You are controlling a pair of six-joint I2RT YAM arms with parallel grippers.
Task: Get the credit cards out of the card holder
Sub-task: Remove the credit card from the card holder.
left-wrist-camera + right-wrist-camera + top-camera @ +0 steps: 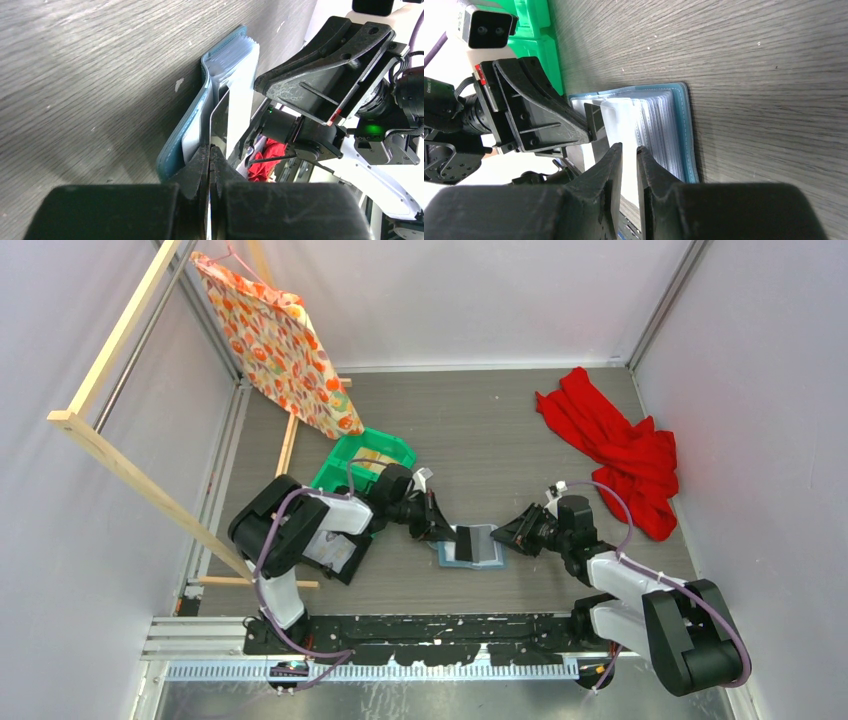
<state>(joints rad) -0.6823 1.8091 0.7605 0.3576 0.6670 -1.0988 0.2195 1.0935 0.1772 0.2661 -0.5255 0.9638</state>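
The card holder lies open and flat on the grey wood-grain table, between the two grippers and just beside the green bin. It is a soft teal cover with a stitched edge. Bound inside we see a thick stack of clear plastic sleeves, glossy and slightly milky, fanned like pages.

The left gripper has its black fingers pressed together on a dark credit card. The card is thin, stiff and shiny, and it stands on edge with its far end down among the sleeves.

The right gripper meets it from the other side. Its fingers are drawn close around one pale sleeve leaf, which is lifted upright from the stack and runs through the narrow slot between them.

We cannot tell whether the remaining sleeves hold more cards.

The bin is hard moulded plastic with ribbed walls. Something pale yellowish lies in it, too small to name.

A crumpled red cloth sits well apart at the far right of the table.
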